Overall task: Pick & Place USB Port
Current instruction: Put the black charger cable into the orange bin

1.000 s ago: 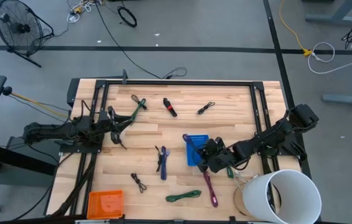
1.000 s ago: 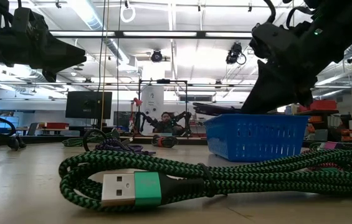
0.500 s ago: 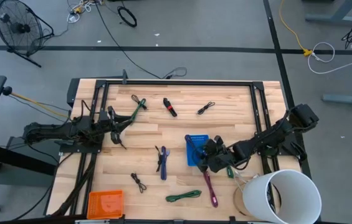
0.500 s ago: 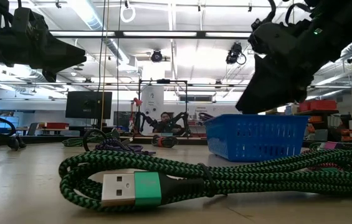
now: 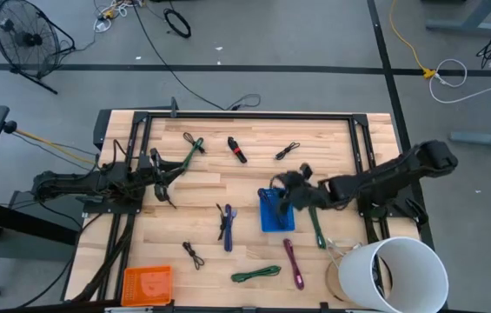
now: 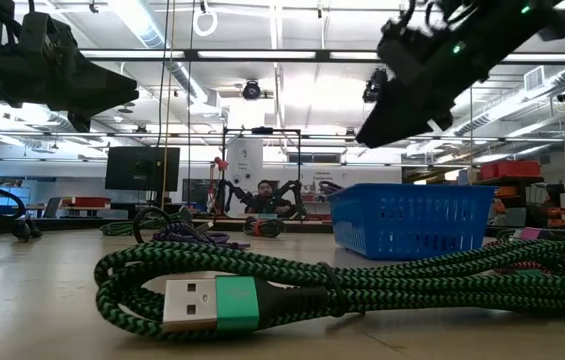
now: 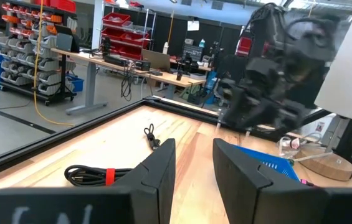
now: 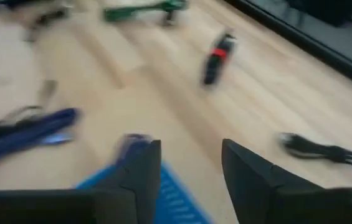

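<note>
The right gripper [image 5: 287, 184], jaws parted and holding nothing, hangs over the blue basket [image 5: 274, 219], apparently ready for another cable; the left gripper [image 5: 160, 176], jaws slightly apart and empty, waits at the counter's [image 5: 315, 139] left edge.

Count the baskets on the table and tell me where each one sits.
2. A blue basket sits right of the table's middle, under the right gripper. An orange basket sits at the front left corner. The white bucket may hide something behind it.

Overhead, tabletop, two wrist views
</note>
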`<state>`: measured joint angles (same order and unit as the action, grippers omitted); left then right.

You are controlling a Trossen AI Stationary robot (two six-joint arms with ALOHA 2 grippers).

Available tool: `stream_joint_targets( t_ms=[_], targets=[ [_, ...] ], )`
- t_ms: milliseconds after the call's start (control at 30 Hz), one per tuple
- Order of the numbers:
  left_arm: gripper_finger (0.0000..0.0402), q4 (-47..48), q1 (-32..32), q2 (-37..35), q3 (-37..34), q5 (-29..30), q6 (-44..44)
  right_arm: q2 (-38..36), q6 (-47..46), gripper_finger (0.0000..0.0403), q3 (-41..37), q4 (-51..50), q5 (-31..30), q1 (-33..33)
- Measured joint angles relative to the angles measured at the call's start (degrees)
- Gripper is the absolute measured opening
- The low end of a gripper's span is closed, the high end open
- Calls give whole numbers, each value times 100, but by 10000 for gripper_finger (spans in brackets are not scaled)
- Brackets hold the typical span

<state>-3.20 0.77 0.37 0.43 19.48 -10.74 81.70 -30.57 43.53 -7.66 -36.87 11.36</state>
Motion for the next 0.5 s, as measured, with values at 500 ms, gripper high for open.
stream_joint_targets(
  t_ms=[500],
  targets=[
    [112,-2,0,0,0,38,-2,53,716,165,-4,-678,1321,-2900]
  ],
)
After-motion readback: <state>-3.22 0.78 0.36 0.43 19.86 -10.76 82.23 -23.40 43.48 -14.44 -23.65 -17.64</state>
